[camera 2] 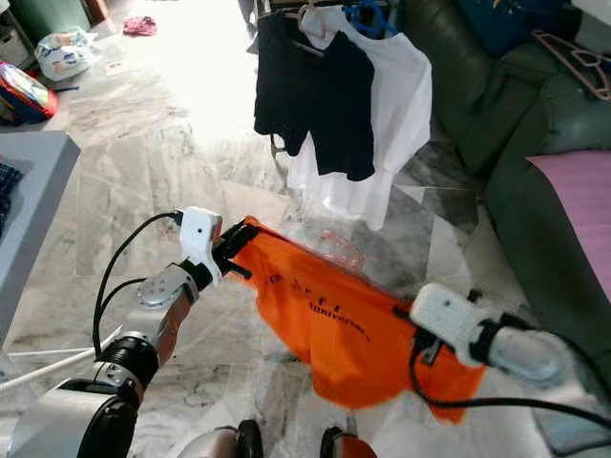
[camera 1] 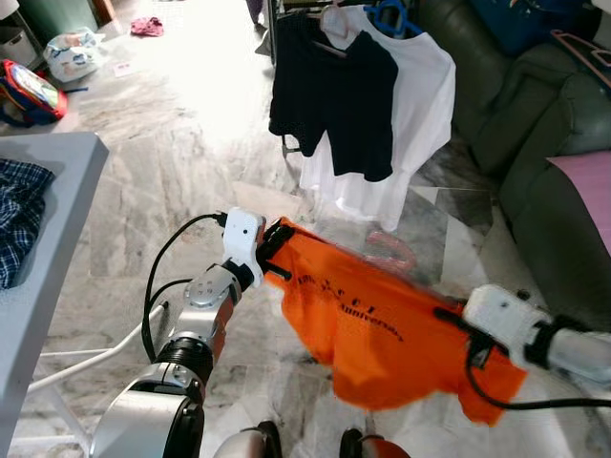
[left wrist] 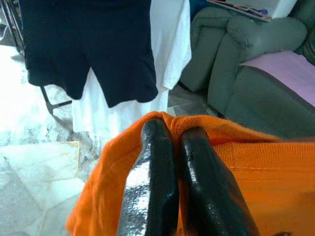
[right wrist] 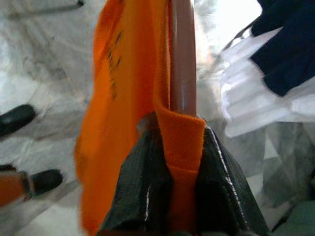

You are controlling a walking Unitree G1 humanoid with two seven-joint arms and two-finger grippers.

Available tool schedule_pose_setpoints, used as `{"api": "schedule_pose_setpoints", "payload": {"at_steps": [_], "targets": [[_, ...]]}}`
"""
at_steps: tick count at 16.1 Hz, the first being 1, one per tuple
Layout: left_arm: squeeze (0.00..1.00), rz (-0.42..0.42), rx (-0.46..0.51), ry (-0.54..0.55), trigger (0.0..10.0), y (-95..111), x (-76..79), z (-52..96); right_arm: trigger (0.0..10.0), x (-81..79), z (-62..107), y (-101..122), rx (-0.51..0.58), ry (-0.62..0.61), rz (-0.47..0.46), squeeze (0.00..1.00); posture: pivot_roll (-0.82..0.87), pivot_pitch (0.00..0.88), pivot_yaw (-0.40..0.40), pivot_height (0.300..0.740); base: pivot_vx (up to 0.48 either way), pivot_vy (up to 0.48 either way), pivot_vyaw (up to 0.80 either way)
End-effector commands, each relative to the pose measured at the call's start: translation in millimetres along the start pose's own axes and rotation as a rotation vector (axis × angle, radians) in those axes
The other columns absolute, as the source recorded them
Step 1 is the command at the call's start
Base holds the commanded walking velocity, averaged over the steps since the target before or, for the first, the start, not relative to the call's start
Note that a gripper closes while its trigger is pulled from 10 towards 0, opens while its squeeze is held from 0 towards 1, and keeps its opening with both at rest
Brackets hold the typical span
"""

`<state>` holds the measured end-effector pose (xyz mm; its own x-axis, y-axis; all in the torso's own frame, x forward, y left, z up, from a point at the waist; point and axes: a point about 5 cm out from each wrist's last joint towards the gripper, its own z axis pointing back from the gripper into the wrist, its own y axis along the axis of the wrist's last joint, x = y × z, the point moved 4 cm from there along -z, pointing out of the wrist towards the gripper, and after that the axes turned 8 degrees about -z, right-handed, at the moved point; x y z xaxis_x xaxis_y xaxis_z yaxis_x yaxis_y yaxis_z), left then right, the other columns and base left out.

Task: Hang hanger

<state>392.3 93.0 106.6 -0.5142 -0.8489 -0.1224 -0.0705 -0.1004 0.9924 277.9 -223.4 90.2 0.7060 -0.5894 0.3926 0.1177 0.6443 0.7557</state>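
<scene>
Hanger (right wrist: 183,59), a pinkish-brown bar, runs inside the orange shirt (camera 1: 382,329) that the robot carries stretched between its two arms, above the marble floor (camera 1: 181,191) and in front of its feet. The left gripper (left wrist: 182,162) has its fingers (left wrist: 152,182) pressed together on a fold of the shirt at one shoulder edge; the right gripper (right wrist: 182,147) pinches the orange cloth at the other side, with the hanger bar rising just beyond the pinch, though I cannot tell whether the bar itself is caught between the fingers. A pink curve that looks like the hanger's hook (camera 1: 391,250) shows past the far edge of the shirt, blurred. Ahead stands the clothes rack (camera 1: 286,19) with a pair of dark shorts and a white shirt (camera 1: 415,114) already hung on it; a dark green sofa (camera 1: 535,143) sits to the right and a grey bench (camera 1: 57,191) with a checked cloth (camera 1: 19,219) to the left. The step in hand seems to be carrying the dressed hanger toward the rack. The next move likely calls for closing the gap, raising the shirt well up, and steering the hook over the rail into a free spot beside the hung clothes while keeping the cloth from sliding off the bar.
</scene>
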Motion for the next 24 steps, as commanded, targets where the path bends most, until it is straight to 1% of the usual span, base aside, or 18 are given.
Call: {"api": "schedule_pose_setpoints", "payload": {"at_steps": [1, 3, 4, 7, 8, 9, 10, 11, 13, 15, 17, 18, 19, 20, 21, 22, 23, 24], "targets": [[0.00, 0.031, 0.038, 0.253, 0.0, 9, -57.9, 19.9, 10.0, 6.2, 18.5, -51, -0.214, -0.056, -0.071, 0.00, -0.07, 0.208, 0.026, 0.740, 0.000, 0.000, 0.00], [0.00, 0.029, 0.037, 0.269, 0.0, 10, -62.7, 21.9, 10.0, 6.5, 22.5, -61, -0.256, -0.060, -0.055, 0.00, -0.06, 0.210, 0.026, 0.740, 0.000, 0.000, 0.00], [0.00, 0.017, 0.019, 0.282, 0.0, 7, -66.2, 24.7, 10.0, 6.3, 26.2, -57, -0.222, -0.049, -0.064, 0.00, -0.06, 0.210, 0.026, 0.740, 0.000, 0.000, 0.00], [0.00, 0.016, 0.002, 0.289, 0.0, 3, -68.0, 27.3, 10.0, 11.5, 45.1, -57, -0.242, -0.039, -0.045, 0.00, -0.06, 0.214, 0.026, 0.740, 0.000, 0.000, 0.00], [0.00, 0.014, -0.008, 0.289, 0.0, 0, -67.9, 28.4, 10.0, 14.5, 58.1, -53, -0.226, -0.035, -0.053, 0.00, -0.06, 0.216, 0.026, 0.740, 0.000, 0.000, 0.00], [0.00, 0.013, -0.011, 0.288, 0.0, 0, -67.9, 28.9, 10.0, 14.2, 66.2, -51, -0.211, -0.026, -0.068, 0.00, -0.06, 0.219, 0.026, 0.740, 0.000, 0.000, 0.00], [0.00, 0.012, -0.015, 0.288, 0.0, -1, -68.2, 29.6, 10.0, 16.4, 82.6, -51, -0.211, -0.026, -0.079, 0.00, -0.07, 0.221, 0.029, 0.740, 0.000, 0.000, 0.00], [0.00, 0.011, -0.016, 0.288, 0.0, -1, -68.4, 29.7, 10.0, 17.3, 86.6, -51, -0.213, -0.027, -0.082, 0.00, -0.07, 0.221, 0.029, 0.740, 0.000, 0.000, 0.00], [0.00, 0.008, -0.026, 0.286, 0.0, -2, -68.8, 29.7, 10.0, 24.9, 105.7, -52, -0.238, -0.057, -0.093, 0.00, -0.08, 0.224, 0.035, 0.740, 0.000, 0.000, 0.00], [0.00, 0.003, -0.033, 0.286, 0.0, -2, -69.0, 29.0, 10.0, 27.9, 116.7, -53, -0.258, -0.065, -0.103, 0.00, -0.08, 0.226, 0.039, 0.740, 0.000, 0.000, 0.00], [0.00, -0.011, -0.039, 0.306, 0.1, -1, -72.8, 29.6, 10.0, 23.1, 122.2, -51, -0.281, -0.041, -0.100, 0.00, -0.09, 0.226, 0.040, 0.740, 0.000, 0.000, 0.00], [0.00, -0.022, -0.044, 0.321, 0.9, -1, -75.5, 30.2, 10.0, 25.0, 123.6, -54, -0.308, -0.057, -0.080, 0.00, -0.09, 0.225, 0.042, 0.740, 0.000, 0.000, 0.00], [0.00, -0.029, -0.049, 0.329, 1.2, -1, -76.9, 30.6, 10.0, 27.3, 123.9, -56, -0.322, -0.073, -0.068, 0.00, -0.09, 0.225, 0.042, 0.740, 0.000, 0.000, 0.00], [0.00, -0.036, -0.056, 0.342, 1.9, -1, -79.1, 31.5, 10.0, 31.7, 120.6, -55, -0.324, -0.102, -0.046, 0.00, -0.09, 0.226, 0.044, 0.740, 0.000, 0.000, 0.00], [0.00, -0.044, -0.061, 0.359, 1.9, -1, -81.5, 32.6, 10.0, 34.6, 117.3, -51, -0.315, -0.113, -0.025, 0.00, -0.09, 0.227, 0.045, 0.740, 0.000, 0.000, 0.00], [0.00, -0.054, -0.074, 0.371, 1.6, -2, -83.1, 33.7, 10.0, 37.5, 115.7, -46, -0.305, -0.122, -0.010, 0.00, -0.09, 0.227, 0.045, 0.740, 0.000, 0.000, 0.00], [0.00, -0.066, -0.095, 0.397, 1.4, -5, -87.5, 37.0, 10.0, 45.2, 116.8, -42, -0.309, -0.150, 0.021, 0.00, -0.08, 0.226, 0.046, 0.740, 0.000, 0.000, 0.00], [0.00, -0.073, -0.104, 0.405, 1.5, -6, -89.0, 38.2, 10.0, 47.4, 118.0, -41, -0.316, -0.158, 0.031, 0.00, -0.08, 0.226, 0.046, 0.740, 0.000, 0.000, 0.00]]}}
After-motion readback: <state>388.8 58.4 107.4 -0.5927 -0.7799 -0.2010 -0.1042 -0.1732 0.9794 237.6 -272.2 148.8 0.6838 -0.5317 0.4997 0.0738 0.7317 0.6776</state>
